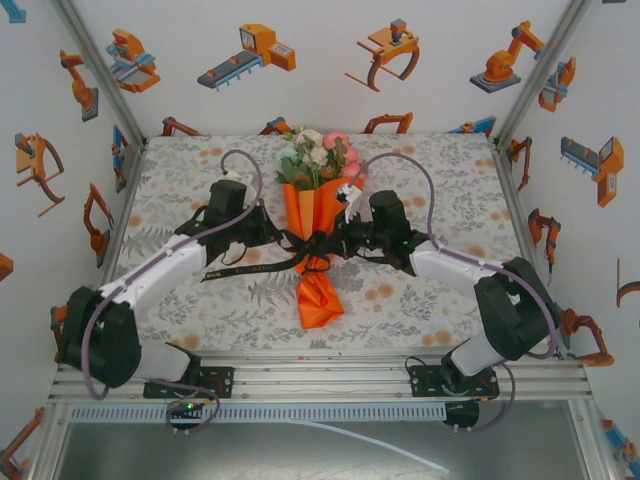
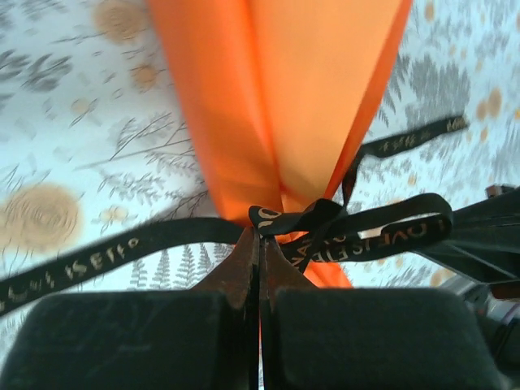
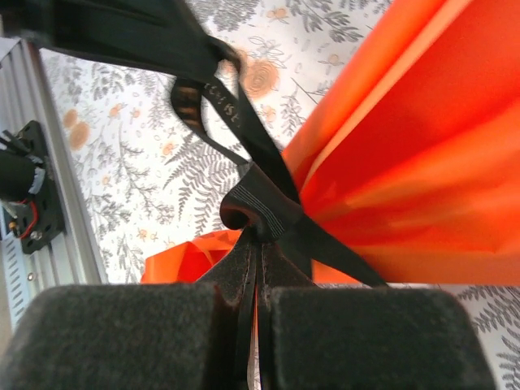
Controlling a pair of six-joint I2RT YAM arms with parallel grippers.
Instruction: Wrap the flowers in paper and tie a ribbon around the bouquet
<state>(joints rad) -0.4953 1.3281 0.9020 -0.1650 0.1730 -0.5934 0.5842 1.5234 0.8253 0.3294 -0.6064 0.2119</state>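
**Two closed claws are pulling on one knot, with thin paper sitting right under it.**

Right at its tips, the left gripper (image 2: 260,242) is clamping shut on the ribbon (image 2: 97,254) where the strands are crossing. The right gripper (image 3: 257,240) is pinching a fold of the same ribbon just ahead of its pads. Whether either is also catching an edge of paper is hard to tell through the blur. Just beyond both pairs of tips, the paper (image 2: 284,97) is bunching under the knot, so an uneven pull is risking a tear, or the cone dragging sideways across the tablecloth (image 2: 49,162). Farther out, past the wide end, the flowers (image 1: 315,155) are lying in the bouquet (image 1: 316,215) and could be sliding out if the wrap is loosening.
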